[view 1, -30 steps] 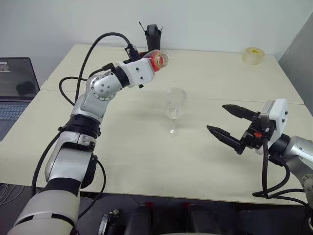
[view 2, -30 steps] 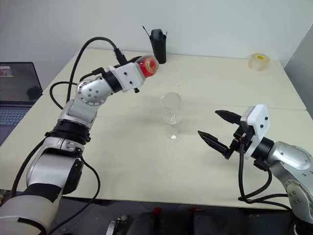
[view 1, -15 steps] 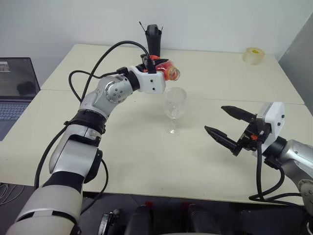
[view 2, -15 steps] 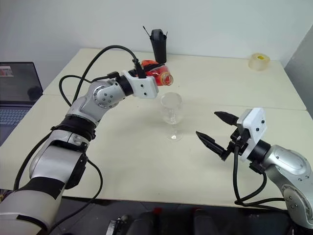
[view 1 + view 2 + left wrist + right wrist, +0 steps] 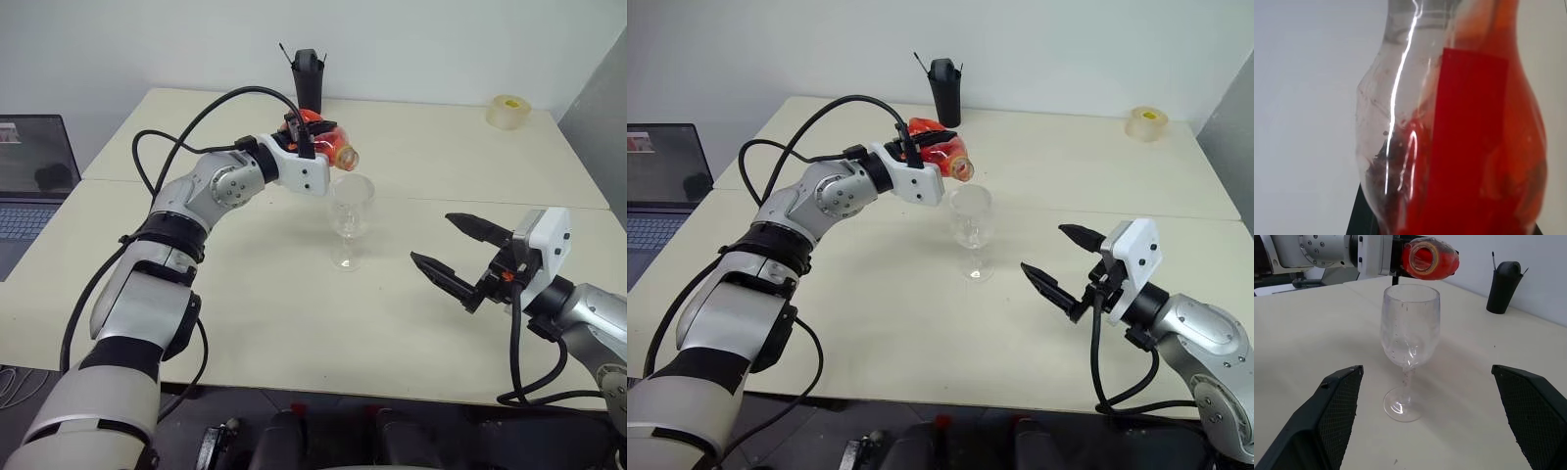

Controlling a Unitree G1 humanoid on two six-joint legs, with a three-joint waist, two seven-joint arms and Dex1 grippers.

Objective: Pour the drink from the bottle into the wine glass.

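My left gripper (image 5: 312, 137) is shut on the bottle (image 5: 329, 147), which lies on its side in the air. The bottle's uncapped mouth (image 5: 1425, 257) hangs just above the rim of the wine glass (image 5: 350, 211). The red-orange drink (image 5: 1508, 161) pools along the bottle's lower side behind the red label. The wine glass stands upright at the table's middle, and I see no liquid in its bowl. My right gripper (image 5: 431, 238) hovers open to the right of the glass, pointing at it, with nothing between its fingers (image 5: 1337, 411).
A tall black cup (image 5: 307, 73) stands at the back edge of the cream table (image 5: 245, 323), just behind the bottle. At the back right lies a yellowish tape roll (image 5: 507, 111). A laptop (image 5: 34, 166) sits off the table's left side.
My left arm has carried the bottle right and down from beside the black cup to the glass rim, rolling it so the mouth tips lower. The right gripper has stayed where it was.
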